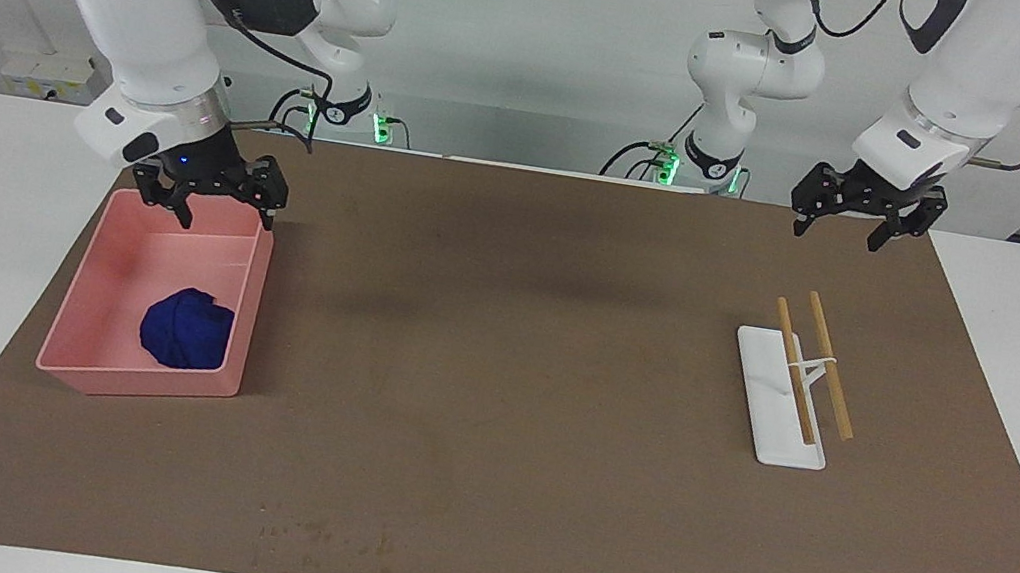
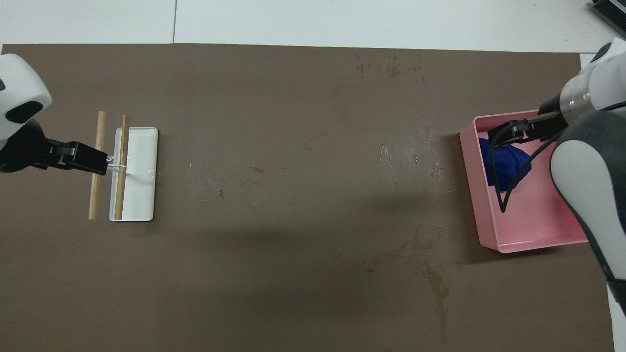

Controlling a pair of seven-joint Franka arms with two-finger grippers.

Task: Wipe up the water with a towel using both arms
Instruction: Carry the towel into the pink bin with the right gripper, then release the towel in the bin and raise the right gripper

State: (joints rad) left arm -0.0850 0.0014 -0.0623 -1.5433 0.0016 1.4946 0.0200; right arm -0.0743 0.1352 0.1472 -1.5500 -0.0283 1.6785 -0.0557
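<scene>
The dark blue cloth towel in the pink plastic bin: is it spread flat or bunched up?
Bunched up. The dark blue cloth towel lies as a crumpled ball in the pink plastic bin; nothing holds it.

Blue towel [image 1: 186, 331] — crumpled into a rounded heap, lying loose in the pink bin [image 1: 247, 318] at the right arm's end of the table, in the part of the bin farther from the robots and against its wall toward the table's middle. Water [image 2: 391, 66] — scattered small damp specks on the brown mat [image 1: 502, 407], near its edge farthest from the robots.
</scene>
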